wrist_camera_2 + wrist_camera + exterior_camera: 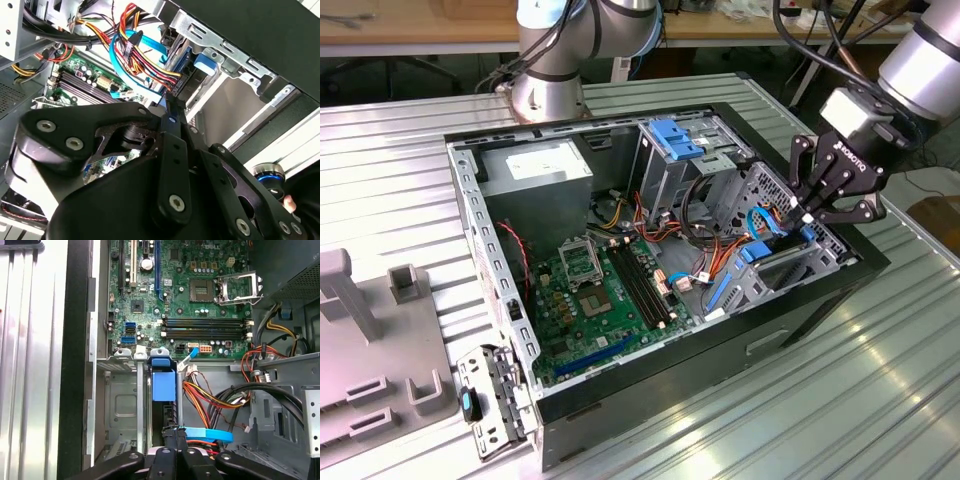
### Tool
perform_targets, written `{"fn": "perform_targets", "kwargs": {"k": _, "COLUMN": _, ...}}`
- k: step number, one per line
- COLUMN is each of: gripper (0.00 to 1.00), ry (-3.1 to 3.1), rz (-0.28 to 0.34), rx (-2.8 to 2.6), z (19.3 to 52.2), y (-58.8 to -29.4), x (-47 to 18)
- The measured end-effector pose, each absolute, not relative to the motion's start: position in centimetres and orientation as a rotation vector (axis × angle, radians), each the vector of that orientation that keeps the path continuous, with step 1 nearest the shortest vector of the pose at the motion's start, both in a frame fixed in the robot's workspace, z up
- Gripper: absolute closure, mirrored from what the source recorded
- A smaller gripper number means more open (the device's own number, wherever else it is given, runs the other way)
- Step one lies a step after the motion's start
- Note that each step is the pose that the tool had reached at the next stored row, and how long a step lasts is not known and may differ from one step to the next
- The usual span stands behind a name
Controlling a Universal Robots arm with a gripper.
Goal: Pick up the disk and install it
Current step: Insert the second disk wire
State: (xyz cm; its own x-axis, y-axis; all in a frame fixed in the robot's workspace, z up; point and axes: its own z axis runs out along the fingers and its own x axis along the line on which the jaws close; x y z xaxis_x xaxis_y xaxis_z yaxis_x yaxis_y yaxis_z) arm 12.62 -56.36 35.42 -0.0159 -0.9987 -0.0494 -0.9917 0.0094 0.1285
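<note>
The disk [752, 252] sits on edge in a slot of the metal bay at the case's front corner, on the exterior view's right. Its blue plastic rail [163, 385] shows between the bay's walls, and in the second wrist view the disk [186, 65] is partly behind cables. My gripper [805, 212] hangs just over that bay with its black fingers closed together. In both wrist views the gripper [176, 432] [169, 102] has its tips at the disk's outer edge. Whether they touch it I cannot tell.
The open computer case [480, 210] lies on a ribbed metal table. Inside are the motherboard [590, 290], a grey power-supply box [535, 165], a drive cage with a blue top [675, 135] and loose cables [210, 400]. A grey fixture [370, 330] stands at the exterior view's left.
</note>
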Motion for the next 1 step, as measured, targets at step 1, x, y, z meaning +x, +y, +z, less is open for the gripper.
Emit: {"fn": "perform_targets", "kwargs": {"k": 1, "gripper": 0.89, "ry": -2.192, "rz": -0.195, "rx": 2.164, "z": 35.42, "y": -56.36, "x": 12.62}}
